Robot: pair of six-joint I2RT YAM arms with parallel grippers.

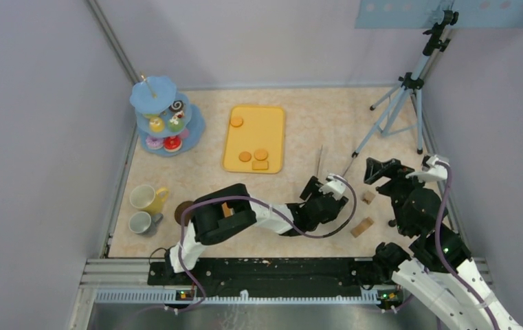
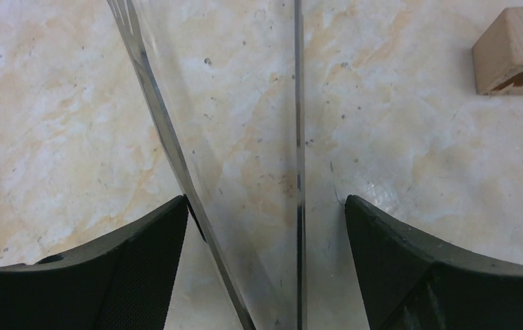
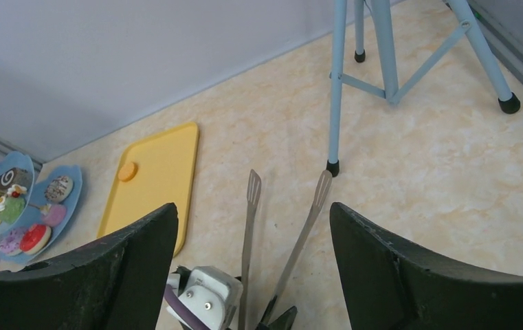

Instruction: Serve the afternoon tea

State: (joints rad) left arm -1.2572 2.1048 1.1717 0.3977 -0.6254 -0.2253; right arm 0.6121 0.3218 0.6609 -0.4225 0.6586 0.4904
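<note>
Toy doughnuts and cakes sit on a blue tiered stand (image 1: 165,113) at the far left. Orange biscuits (image 1: 253,156) lie on a yellow tray (image 1: 272,120). A yellow mug (image 1: 147,198), a grey-white mug (image 1: 140,223) and a brown coaster (image 1: 183,210) stand at the near left. My left gripper (image 1: 327,187) (image 2: 265,201) is open and straddles the metal tongs (image 1: 319,163) (image 2: 169,137); its left pad touches one tong arm, while the right pad stays apart from the other. My right gripper (image 1: 382,167) (image 3: 253,206) hovers open above them, holding nothing.
Two wooden blocks (image 1: 368,197) (image 1: 362,227) lie near the right arm; one block (image 2: 516,51) shows in the left wrist view. A blue tripod (image 1: 399,103) (image 3: 337,82) stands at the back right. Walls close in the left, back and right.
</note>
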